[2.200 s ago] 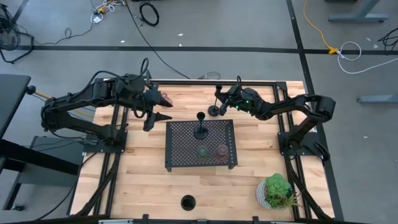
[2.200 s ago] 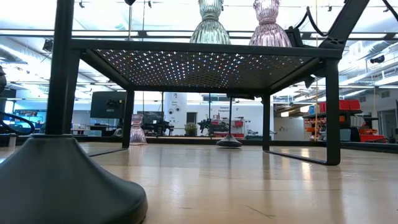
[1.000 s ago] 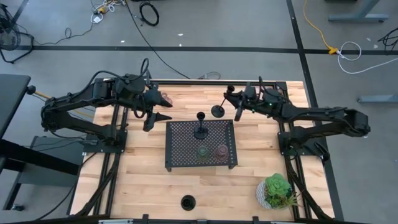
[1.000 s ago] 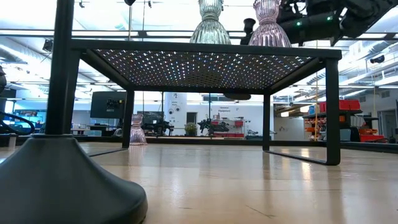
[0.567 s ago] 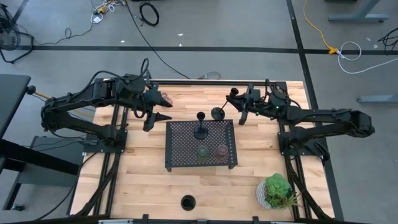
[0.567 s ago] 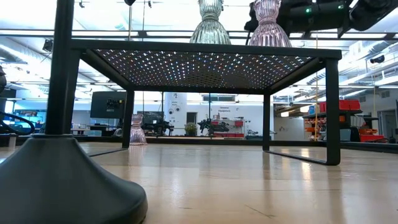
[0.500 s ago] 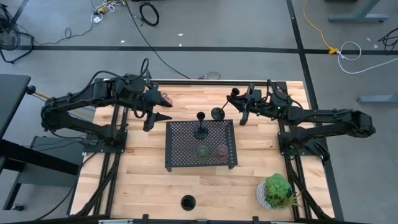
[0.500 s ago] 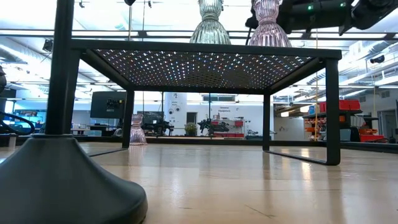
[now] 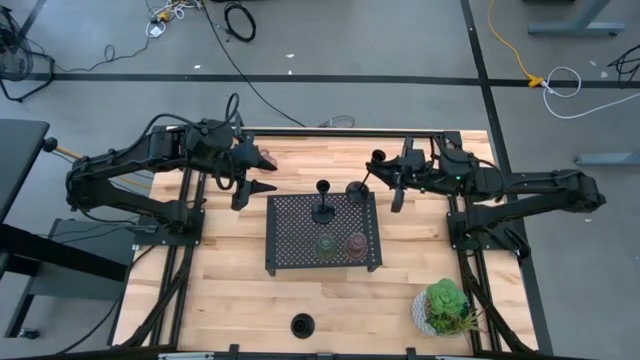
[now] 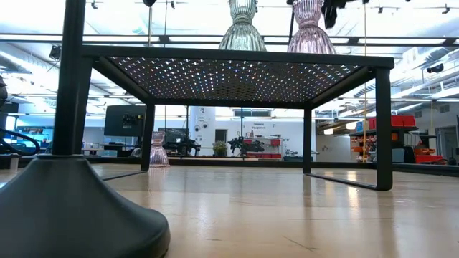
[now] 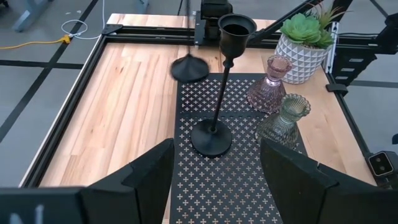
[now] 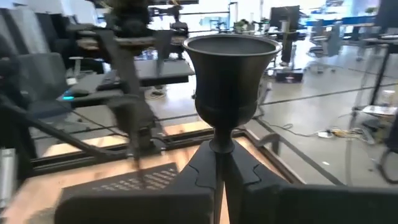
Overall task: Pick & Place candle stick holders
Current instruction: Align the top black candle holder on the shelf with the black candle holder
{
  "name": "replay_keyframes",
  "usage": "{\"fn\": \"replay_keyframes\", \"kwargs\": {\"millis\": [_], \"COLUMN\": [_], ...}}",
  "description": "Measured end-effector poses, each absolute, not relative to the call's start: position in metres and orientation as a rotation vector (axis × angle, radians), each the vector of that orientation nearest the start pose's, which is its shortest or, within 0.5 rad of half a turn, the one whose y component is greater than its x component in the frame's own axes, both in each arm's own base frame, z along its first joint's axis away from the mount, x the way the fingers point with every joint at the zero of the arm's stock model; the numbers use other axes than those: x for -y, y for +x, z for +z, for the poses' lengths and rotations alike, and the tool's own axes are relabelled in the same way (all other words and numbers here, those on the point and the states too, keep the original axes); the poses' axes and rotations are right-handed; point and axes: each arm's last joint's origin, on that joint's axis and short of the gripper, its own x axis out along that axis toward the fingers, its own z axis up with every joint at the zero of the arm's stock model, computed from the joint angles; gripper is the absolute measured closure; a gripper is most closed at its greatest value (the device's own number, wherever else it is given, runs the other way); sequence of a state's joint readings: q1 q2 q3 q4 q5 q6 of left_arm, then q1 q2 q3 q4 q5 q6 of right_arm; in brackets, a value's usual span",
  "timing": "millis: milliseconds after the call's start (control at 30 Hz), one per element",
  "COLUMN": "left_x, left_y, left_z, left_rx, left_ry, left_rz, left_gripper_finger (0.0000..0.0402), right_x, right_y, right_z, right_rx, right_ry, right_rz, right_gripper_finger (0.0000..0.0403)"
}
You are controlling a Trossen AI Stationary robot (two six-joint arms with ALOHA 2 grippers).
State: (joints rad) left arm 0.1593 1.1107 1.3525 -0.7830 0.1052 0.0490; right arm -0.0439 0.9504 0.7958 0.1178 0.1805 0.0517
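**Setting the carried holder on the tray**

The right gripper (image 9: 392, 185) pinches a black candle stick holder (image 9: 357, 189) by its stem, above the tray's (image 9: 290, 240) far right corner. Keep it upright, lower clear of the standing black holder (image 9: 322, 211).

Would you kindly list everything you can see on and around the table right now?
Perforated tray: one, black, table centre.
Black candle holders: three; one standing on the tray, one carried at the tray's far right corner, one near the table's front edge.
Glass candle holders: three; green and pink on the tray, brownish on the table beyond the tray's far left.
Plant in white pot: one, green, front right.
Left pincer: open, hovering far left.
Right pincer: shut on the carried holder's stem.
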Motion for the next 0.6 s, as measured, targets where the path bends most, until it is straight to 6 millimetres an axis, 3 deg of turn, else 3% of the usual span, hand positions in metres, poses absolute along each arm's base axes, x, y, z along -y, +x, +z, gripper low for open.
{"fn": "replay_keyframes", "kwargs": {"millis": [167, 600], "left_x": [-0.03, -0.03], "left_y": [0.207, 0.207], "left_z": [0.407, 0.407], "left_rx": [-0.537, -0.538], "left_ry": [-0.024, -0.01], "left_rz": [0.04, 0.036], "left_gripper_finger": [0.0161, 0.0161], "right_x": [-0.004, -0.039], "right_y": [0.213, 0.216], "right_z": [0.352, 0.341], "right_rx": [-0.021, -0.093], "right_ry": [0.065, 0.053], "right_rz": [-0.169, -0.214], "right_gripper_finger": [0.0402, 0.0402]}}
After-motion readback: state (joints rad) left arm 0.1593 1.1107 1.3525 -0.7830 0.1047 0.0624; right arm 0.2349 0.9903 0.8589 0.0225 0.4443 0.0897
